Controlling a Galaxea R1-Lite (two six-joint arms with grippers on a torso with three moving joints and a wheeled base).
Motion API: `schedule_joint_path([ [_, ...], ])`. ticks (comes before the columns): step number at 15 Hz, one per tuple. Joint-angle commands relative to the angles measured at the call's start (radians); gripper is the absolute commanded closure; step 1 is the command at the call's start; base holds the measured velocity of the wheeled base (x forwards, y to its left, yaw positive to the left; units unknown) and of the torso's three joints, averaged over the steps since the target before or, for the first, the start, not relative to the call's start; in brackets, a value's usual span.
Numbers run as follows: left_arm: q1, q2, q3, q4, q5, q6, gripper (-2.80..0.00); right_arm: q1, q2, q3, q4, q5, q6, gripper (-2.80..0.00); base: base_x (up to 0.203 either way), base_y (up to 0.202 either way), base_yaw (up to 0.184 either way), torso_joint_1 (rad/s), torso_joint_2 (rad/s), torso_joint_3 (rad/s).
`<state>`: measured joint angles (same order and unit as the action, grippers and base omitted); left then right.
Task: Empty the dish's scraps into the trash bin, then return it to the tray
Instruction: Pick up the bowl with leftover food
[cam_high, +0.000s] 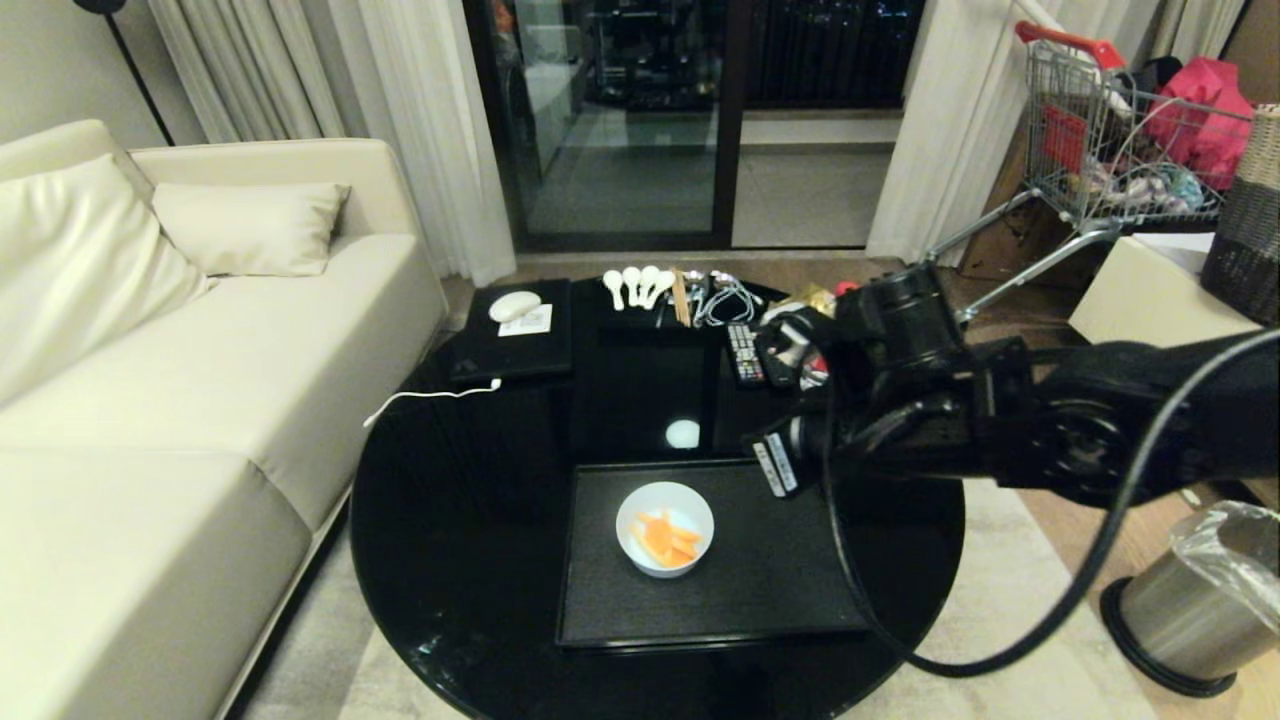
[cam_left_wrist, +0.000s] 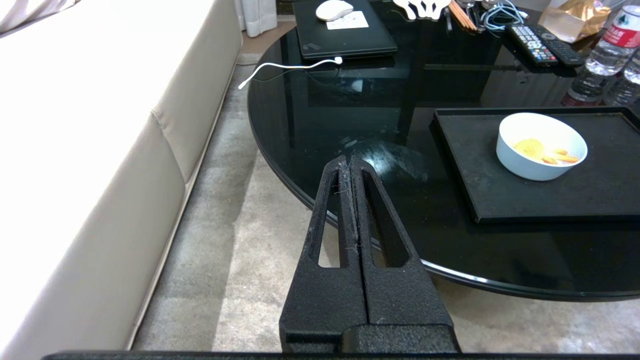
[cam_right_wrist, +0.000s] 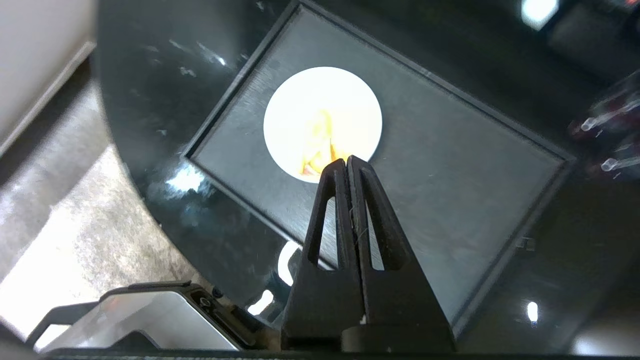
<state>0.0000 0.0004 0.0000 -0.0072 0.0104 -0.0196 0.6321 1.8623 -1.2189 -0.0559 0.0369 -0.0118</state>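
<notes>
To your left a long cream sofa (cam_high: 150, 400) runs along the rug, and before you sits the round black glass tabletop (cam_high: 460, 520). On its near half lies the black tray (cam_high: 760, 590), long side toward you, with the white dish (cam_high: 664, 528) resting left of its middle and nearer its far rim. The trash bin (cam_high: 1190, 600), steel with a clear liner, stands on the floor at your near right, well apart from the tray and off the tabletop. Your right arm (cam_high: 1050, 430) reaches in from the right, above the tray's far right corner; in the right wrist view its pincer (cam_right_wrist: 347, 162) hangs over the tray, tips pressed together and empty, looking down with the dish's rim just past them and not touching it. Your left pincer (cam_left_wrist: 349, 161) is also pressed together and holds nothing; it is held back on the near side, pointing nearly level toward the tabletop's left near edge, well apart from the dish. On the far left of the tabletop lies a closed laptop (cam_high: 515, 335) with a white mouse (cam_high: 514, 305) on top, and a white cable (cam_high: 430, 396) trails from it toward the sofa. Farther right you have a row of white spoons (cam_high: 635, 285) and a remote control (cam_high: 743, 353). Inside the dish lie the scraps (cam_high: 667, 541), thin orange and pale yellow strips heaped toward its near right side.
</notes>
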Motion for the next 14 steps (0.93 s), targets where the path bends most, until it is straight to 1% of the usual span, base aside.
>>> schedule_joint_path([
  [1, 0.000, 0.000, 0.000, 0.000, 0.000, 0.000, 0.00, 0.024, 0.157, -0.157, 0.108, -0.043, 0.045, -2.80, 0.000, 0.000, 0.000, 0.000, 0.00, 0.000],
  [3, 0.000, 0.000, 0.000, 0.000, 0.000, 0.000, 0.00, 0.028, 0.235, -0.269, 0.207, -0.105, 0.116, -2.80, 0.000, 0.000, 0.000, 0.000, 0.00, 0.000],
  [5, 0.000, 0.000, 0.000, 0.000, 0.000, 0.000, 0.00, 0.028, 0.298, -0.322, 0.232, -0.168, 0.164, -2.80, 0.000, 0.000, 0.000, 0.000, 0.00, 0.000],
  [7, 0.000, 0.000, 0.000, 0.000, 0.000, 0.000, 0.00, 0.019, 0.350, -0.362, 0.252, -0.202, 0.172, -2.80, 0.000, 0.000, 0.000, 0.000, 0.00, 0.000],
  [11, 0.000, 0.000, 0.000, 0.000, 0.000, 0.000, 0.00, 0.005, 0.453, -0.465, 0.289, -0.236, 0.178, -2.80, 0.000, 0.000, 0.000, 0.000, 0.00, 0.000],
  [14, 0.000, 0.000, 0.000, 0.000, 0.000, 0.000, 0.00, -0.004, 0.528, -0.514, 0.289, -0.241, 0.178, -2.80, 0.000, 0.000, 0.000, 0.000, 0.00, 0.000],
])
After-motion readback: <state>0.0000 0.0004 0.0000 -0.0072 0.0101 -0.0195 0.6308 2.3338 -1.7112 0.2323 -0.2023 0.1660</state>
